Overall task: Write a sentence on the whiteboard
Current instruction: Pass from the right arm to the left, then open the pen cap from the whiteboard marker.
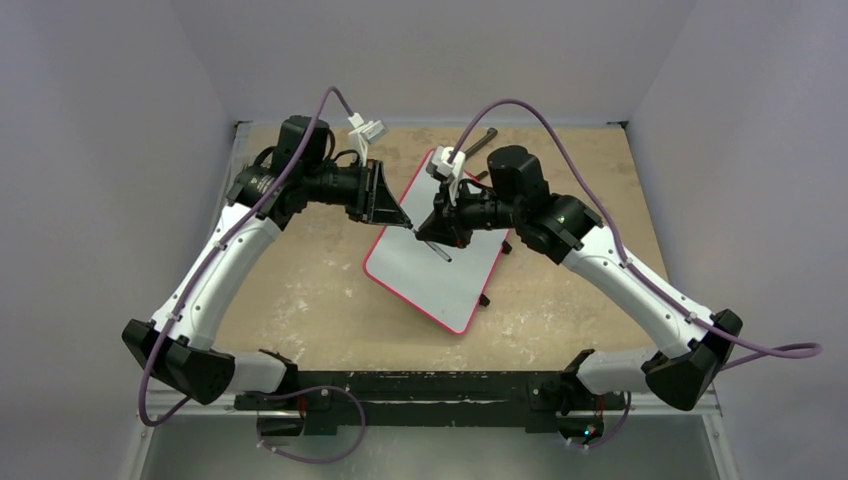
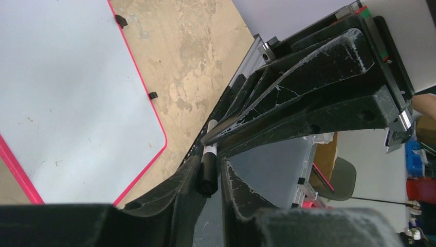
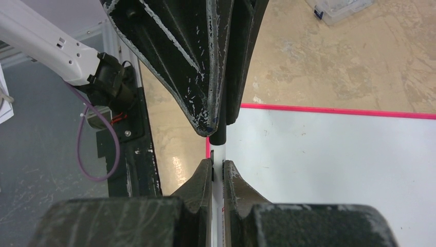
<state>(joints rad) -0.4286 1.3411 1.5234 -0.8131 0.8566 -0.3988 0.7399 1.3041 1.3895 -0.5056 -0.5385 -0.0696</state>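
Observation:
The whiteboard (image 1: 440,285) lies tilted on the table, white with a pink rim, and its face is blank; no sentence shows on it. It also shows in the left wrist view (image 2: 67,98) and the right wrist view (image 3: 334,164). My two grippers meet tip to tip over its far left edge. My right gripper (image 1: 432,232) (image 3: 217,165) is shut on the white body of a marker (image 3: 218,154). My left gripper (image 1: 403,222) (image 2: 210,170) is closing on the marker's black cap (image 2: 208,177), which also shows in the right wrist view (image 3: 218,136). The marker's rear end (image 1: 440,252) pokes out over the board.
Small black clips (image 2: 152,95) stick out under the board's rim. A white cable connector (image 1: 366,128) hangs near the left arm. A dark rod (image 1: 478,141) lies at the back by the board's far corner. Walls close in the table on three sides.

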